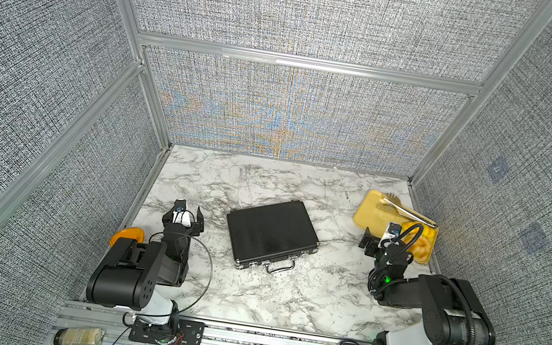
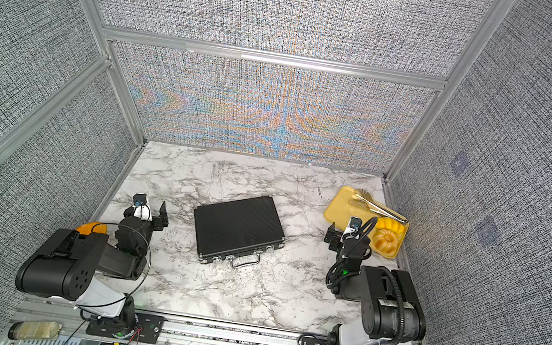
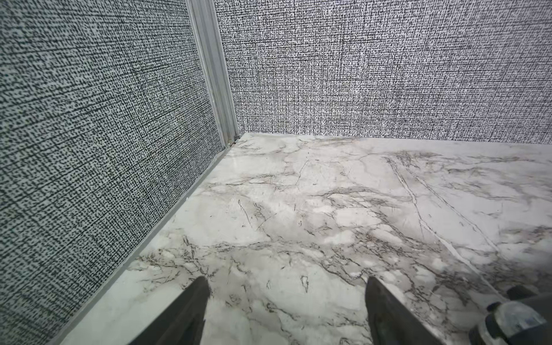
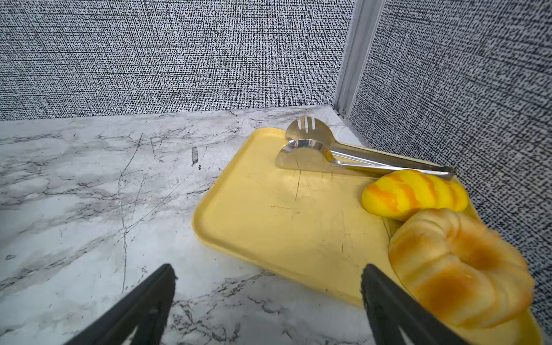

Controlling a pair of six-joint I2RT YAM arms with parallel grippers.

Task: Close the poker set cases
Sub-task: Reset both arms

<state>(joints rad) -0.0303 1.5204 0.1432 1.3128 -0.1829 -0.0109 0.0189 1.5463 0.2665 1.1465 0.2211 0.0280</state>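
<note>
Only the top views show the whole shut poker case (image 1: pixel 271 236) (left hand (image 3: pixel 286 280) and right hand (image 4: pixel 267 267) spread).

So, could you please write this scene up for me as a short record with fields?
poker case: lid down, flat on marble table, handle toward the robot
latches: too small to tell if fastened
left gripper: open, empty, apart from the case
right gripper: open, empty, by yellow tray
on tray: tongs, two pastries
</note>
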